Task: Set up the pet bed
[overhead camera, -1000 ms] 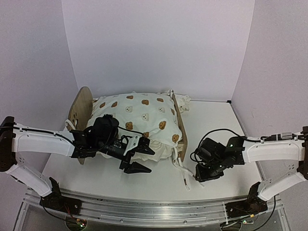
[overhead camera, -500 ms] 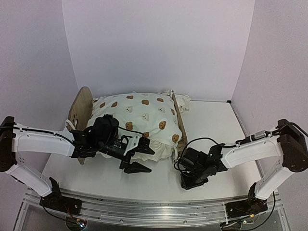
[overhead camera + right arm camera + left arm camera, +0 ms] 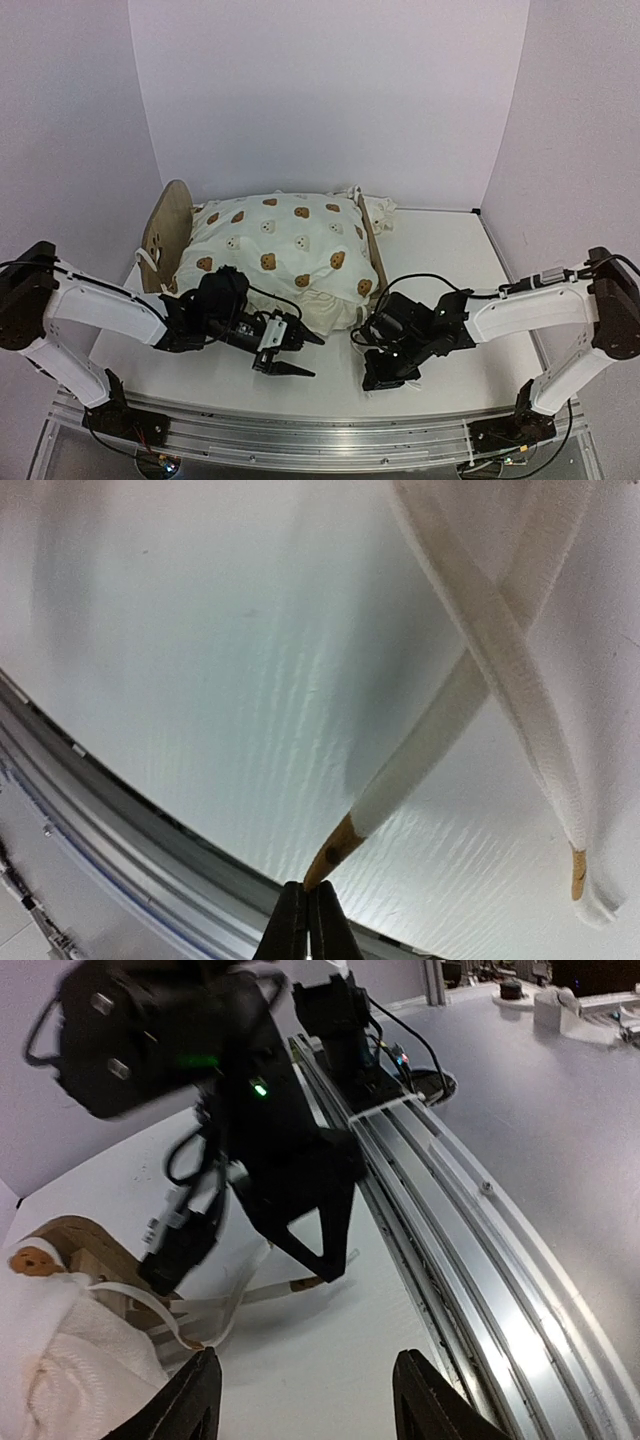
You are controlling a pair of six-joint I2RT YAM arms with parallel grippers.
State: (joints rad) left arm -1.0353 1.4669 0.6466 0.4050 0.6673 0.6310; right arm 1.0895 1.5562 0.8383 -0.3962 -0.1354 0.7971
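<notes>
Here, the right gripper [image 3: 307,905] is seen with its fingertips pressed together, and the brown tip of one tie string [image 3: 420,750] is caught between them. This string is raised a little off the table [image 3: 200,660], as is shown by the shadow beside it. A second tie string [image 3: 490,610] is crossed with the first, and its own brown tip is laid near the right edge of the right wrist view. From above, the right gripper is found low over the table, just in front of the near right corner of the pet bed [image 3: 377,265]. The left gripper [image 3: 306,356] is held open, with nothing between its fingers, and it is pointed to the right, toward the right gripper. It is placed just in front of the near long side of the bed, close to the overhanging cloth; whether the cloth is touched cannot be told. The pet bed is set on the left half of the table, its length running from left to right. The cream duvet [image 3: 290,235], printed with bear faces, is piled on the frame and is bulged over the near side. The rounded left end board [image 3: 168,215] is seen upright beside it. An aluminium rail [image 3: 320,437] is fixed along the near edge of the table.
</notes>
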